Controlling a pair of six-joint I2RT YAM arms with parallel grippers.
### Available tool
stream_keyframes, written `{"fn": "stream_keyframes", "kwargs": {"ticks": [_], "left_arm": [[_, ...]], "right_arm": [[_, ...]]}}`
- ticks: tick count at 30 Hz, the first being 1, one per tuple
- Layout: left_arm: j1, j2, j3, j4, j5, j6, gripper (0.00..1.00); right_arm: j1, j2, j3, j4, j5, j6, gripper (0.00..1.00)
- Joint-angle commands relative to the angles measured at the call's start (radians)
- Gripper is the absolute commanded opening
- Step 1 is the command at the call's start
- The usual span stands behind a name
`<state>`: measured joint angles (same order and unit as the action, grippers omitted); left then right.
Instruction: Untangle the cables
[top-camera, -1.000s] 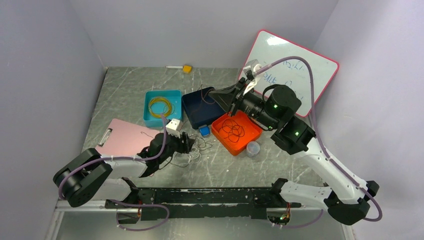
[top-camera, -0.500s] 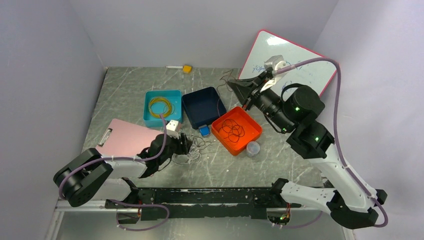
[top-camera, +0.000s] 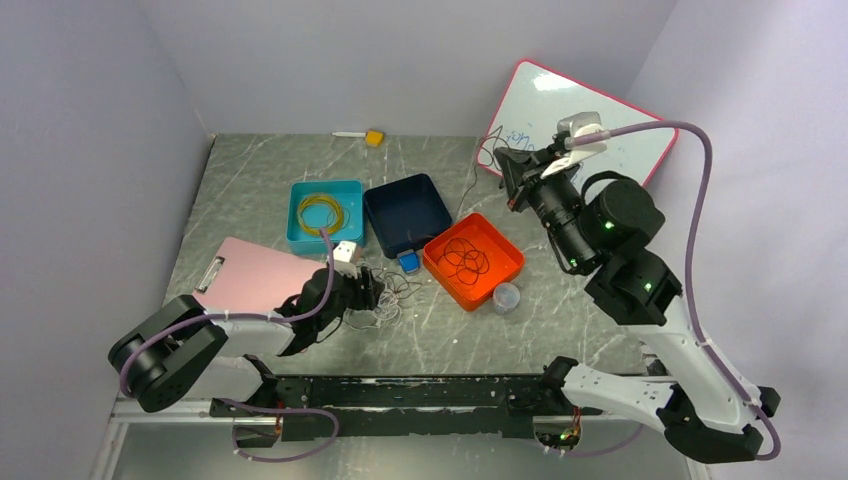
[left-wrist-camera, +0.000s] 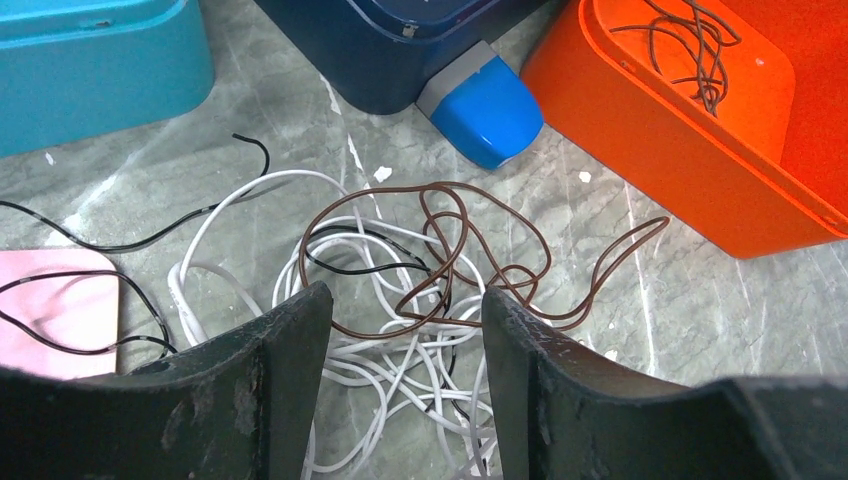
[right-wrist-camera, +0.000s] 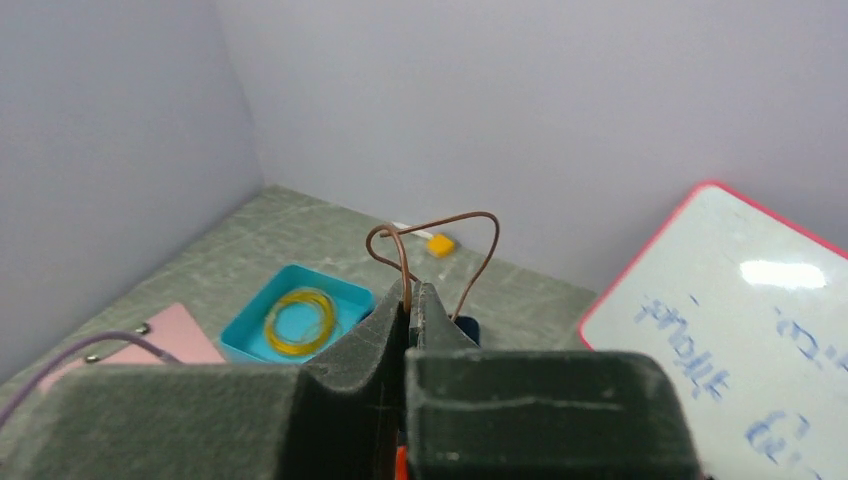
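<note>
Black and foam-padded, the right gripper (right-wrist-camera: 412, 300) is pinched fully together on a brown cable (right-wrist-camera: 440, 222), which arches up from between its tips in a narrow loop. From above, the right arm stands raised high over the far right of the table (top-camera: 260, 190). Its wrist is close to the whiteboard (top-camera: 600, 115), and a strand of the brown cable trails down from the gripper towards the tabletop.

The left arm lies low and stretched forward. The left gripper (left-wrist-camera: 400, 312) is tipped down over the rest of the cables (left-wrist-camera: 400, 260), a tangle of white, brown and black strands lying on the table just beside the pink clipboard (top-camera: 250, 275). Its jaws stand partly apart, straddling the tangle, with nothing clamped between them.

The surface is grey-green marbled stone, enclosed by pale lilac walls. Beyond the tangle sit a teal bin (top-camera: 300, 225) holding a yellow coil, a navy bin (top-camera: 407, 212) and an orange bin (top-camera: 505, 262) with dark loops inside. A small blue block (left-wrist-camera: 485, 105) lies between the navy and orange bins.
</note>
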<state>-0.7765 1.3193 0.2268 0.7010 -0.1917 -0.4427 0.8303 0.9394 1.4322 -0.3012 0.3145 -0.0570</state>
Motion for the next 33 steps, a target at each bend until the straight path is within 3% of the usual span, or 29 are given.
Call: {"fn": "stream_keyframes", "kwargs": {"ticks": [1, 11, 21, 33], "left_arm": [[-0.008, -0.020, -0.005, -0.038, -0.027, -0.017, 0.62], [-0.009, -0.048, -0.007, -0.070, -0.032, -0.033, 0.64], [-0.007, -0.041, 0.004, -0.079, -0.029, -0.031, 0.64], [-0.008, -0.029, 0.015, -0.077, -0.030, -0.035, 0.64]], "right_arm": [[-0.004, 0.026, -0.046, -0.052, 0.172, 0.003, 0.00], [-0.057, 0.102, -0.154, -0.066, 0.192, 0.052, 0.00], [-0.328, 0.102, -0.358, -0.039, -0.012, 0.141, 0.00], [-0.333, 0.164, -0.451, -0.052, -0.167, 0.260, 0.00]]}}
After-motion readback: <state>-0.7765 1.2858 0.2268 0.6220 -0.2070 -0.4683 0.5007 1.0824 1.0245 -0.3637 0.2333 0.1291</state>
